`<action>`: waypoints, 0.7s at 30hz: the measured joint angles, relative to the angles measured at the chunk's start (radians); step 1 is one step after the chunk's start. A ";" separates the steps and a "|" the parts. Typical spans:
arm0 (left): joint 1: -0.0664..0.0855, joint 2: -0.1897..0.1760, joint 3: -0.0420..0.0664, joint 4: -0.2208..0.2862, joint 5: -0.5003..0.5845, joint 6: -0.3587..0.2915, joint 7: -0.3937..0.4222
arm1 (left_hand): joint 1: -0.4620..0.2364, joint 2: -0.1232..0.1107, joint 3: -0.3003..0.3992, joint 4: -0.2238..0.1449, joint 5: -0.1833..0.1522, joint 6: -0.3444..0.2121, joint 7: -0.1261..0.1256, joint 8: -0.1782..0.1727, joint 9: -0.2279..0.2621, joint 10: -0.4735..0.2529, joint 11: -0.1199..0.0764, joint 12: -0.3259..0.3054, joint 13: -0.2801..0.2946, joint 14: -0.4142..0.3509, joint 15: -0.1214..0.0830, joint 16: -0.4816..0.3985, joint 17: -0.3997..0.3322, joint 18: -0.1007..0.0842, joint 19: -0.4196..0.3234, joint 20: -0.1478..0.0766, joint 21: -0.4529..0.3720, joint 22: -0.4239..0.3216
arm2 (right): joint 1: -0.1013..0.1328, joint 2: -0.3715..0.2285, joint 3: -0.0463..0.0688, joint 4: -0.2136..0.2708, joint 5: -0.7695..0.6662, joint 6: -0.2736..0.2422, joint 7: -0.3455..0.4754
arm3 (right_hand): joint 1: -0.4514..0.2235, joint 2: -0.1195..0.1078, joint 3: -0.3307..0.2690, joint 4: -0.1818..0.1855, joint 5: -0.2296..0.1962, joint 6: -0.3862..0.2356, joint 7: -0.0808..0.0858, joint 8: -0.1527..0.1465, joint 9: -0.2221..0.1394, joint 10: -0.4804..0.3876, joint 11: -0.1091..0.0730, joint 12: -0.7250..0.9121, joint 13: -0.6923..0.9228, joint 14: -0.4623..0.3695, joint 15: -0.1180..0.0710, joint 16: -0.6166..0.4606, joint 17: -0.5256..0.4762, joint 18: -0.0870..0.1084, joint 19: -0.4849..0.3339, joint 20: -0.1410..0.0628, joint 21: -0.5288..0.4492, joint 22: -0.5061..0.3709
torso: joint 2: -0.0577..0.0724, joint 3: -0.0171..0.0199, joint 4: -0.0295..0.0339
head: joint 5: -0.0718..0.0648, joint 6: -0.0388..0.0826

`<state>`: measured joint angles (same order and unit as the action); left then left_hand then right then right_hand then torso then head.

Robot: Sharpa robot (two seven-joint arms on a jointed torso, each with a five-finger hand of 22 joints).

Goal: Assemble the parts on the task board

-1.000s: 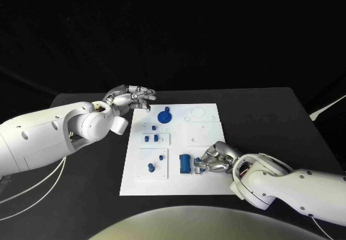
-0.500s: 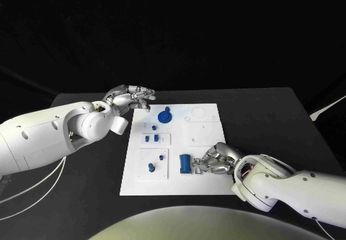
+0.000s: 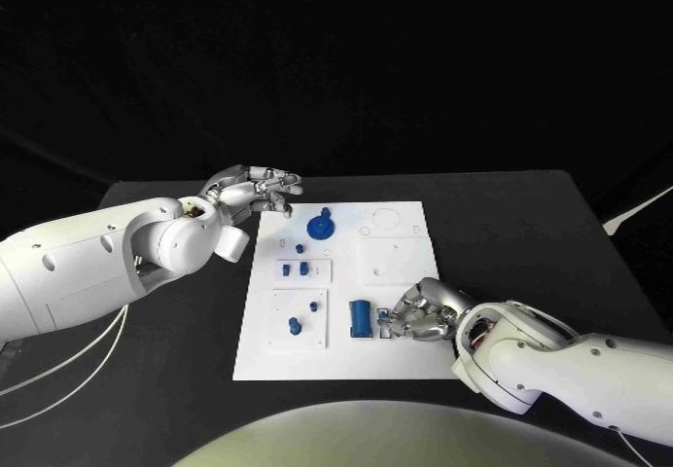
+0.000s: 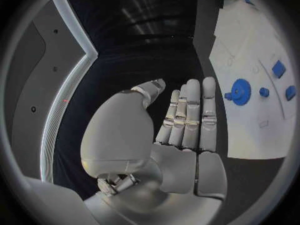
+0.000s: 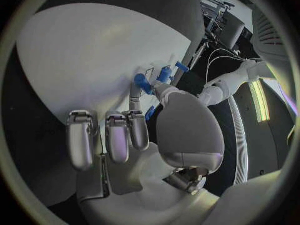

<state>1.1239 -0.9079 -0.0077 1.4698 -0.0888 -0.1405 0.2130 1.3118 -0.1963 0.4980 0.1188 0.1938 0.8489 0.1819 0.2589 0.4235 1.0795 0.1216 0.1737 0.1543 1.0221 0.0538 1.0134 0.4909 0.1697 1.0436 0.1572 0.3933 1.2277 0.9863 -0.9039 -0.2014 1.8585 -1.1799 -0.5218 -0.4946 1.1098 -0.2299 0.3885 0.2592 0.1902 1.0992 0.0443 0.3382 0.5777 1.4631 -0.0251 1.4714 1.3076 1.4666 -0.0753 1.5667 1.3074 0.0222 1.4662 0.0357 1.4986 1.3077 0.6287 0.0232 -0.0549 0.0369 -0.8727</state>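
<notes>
While several blue parts already stood on the task board (image 3: 400, 292), the assembly looked only partly done.

Judging by the layout, a blue gear (image 3: 321, 228) sat near the board's far end, small blue pieces (image 3: 292, 269) occupied the middle block, and two more (image 3: 299, 319) the near-left block; the white sockets on the board's right side appeared unfilled, so more fitting remained. The right hand (image 3: 425, 311) hovered over the board's near-right part, fingers curled around a blue cylindrical part (image 3: 362, 316) beside a smaller blue piece (image 3: 383, 331), apparently to seat it. The left hand (image 3: 253, 189) hovered off the board's far-left corner above the worktop (image 3: 533, 214), fingers straight and close together, holding nothing.
</notes>
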 measured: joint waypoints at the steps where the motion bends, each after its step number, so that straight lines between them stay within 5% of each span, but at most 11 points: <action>1: 0.000 0.000 0.000 0.000 0.000 0.000 0.000 | 0.000 0.000 0.000 0.000 0.000 0.000 0.000 0.000 0.000 0.000 0.000 0.000 0.000 0.000 0.000 0.000 0.000 0.000 0.000 0.000 0.000 0.000 | 0.000 0.000 0.000 0.000 -0.002 0.001 0.000 | 0.002 -0.003 0.004 -0.002 0.000 0.000 0.000 -0.002 0.000 0.000 0.000 0.000 0.000 0.000 0.000 0.000 0.000 0.000 0.000 0.000 0.000 0.000 | 0.000 0.0000 0.0001 | 0.000 0.000; 21: 0.000 0.000 0.000 -0.001 0.000 0.000 -0.001 | 0.000 0.000 0.000 0.000 0.000 0.000 0.000 0.000 0.000 0.000 0.000 0.000 0.000 0.000 0.000 0.000 0.000 0.000 0.000 0.000 -0.004 0.000 | -0.002 -0.002 -0.002 0.007 -0.021 -0.001 -0.001 | -0.014 -0.008 0.042 0.018 0.010 0.039 -0.016 0.006 0.014 0.003 -0.007 0.033 0.000 -0.003 -0.011 0.000 0.000 0.000 0.000 -0.007 0.014 0.000 | 0.000 0.0002 0.0000 | 0.001 0.000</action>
<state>1.1239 -0.9083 -0.0077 1.4689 -0.0888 -0.1406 0.2121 1.3118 -0.1963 0.4980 0.1188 0.1937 0.8489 0.1819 0.2589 0.4235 1.0795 0.1216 0.1737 0.1545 1.0221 0.0538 1.0134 0.4907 0.1697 1.0436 0.1573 0.3893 1.2276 0.9846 -0.9060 -0.2029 1.8656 -1.2004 -0.5225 -0.4961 1.0957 -0.2377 0.4306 0.2774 0.1997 1.1378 0.0279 0.3442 0.5922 1.4663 -0.0325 1.5045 1.3075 1.4632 -0.0861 1.5667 1.3073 0.0223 1.4662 0.0284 1.5122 1.3074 0.6287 0.0234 -0.0549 0.0382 -0.8727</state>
